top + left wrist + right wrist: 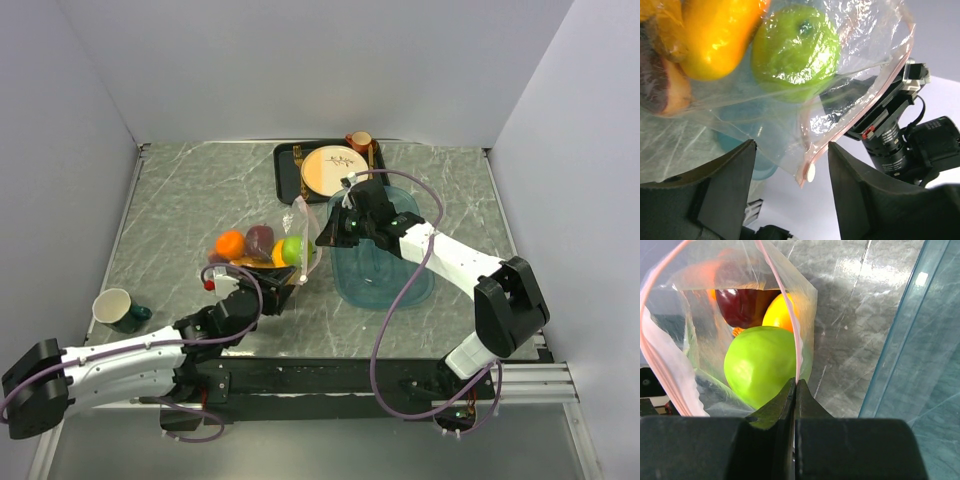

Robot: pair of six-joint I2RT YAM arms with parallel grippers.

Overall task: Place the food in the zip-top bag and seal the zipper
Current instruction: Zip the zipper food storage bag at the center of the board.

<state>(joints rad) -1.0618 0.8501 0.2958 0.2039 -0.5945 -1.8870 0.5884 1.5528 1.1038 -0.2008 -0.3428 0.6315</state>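
The zip-top bag [262, 252] lies mid-table with its mouth open. Inside are an orange [229, 244], a dark red-purple piece [260, 240] and a green apple [292, 250]. My right gripper [322, 238] is shut on the pink zipper [796, 340] at the mouth edge, with the green apple [762, 370] just behind it. My left gripper [791, 150] is open. The bag's lower corner with the zipper end [807, 172] hangs between its fingers, touching neither. The green apple [795, 45] and an orange-yellow piece [720, 35] show through the plastic.
A teal oval tray [345, 290] lies right of the bag, under my right arm. A black tray [287, 170] at the back holds a cream-and-orange plate [333, 170] and a brown cup [358, 142]. A green-and-white mug [115, 308] stands at the front left.
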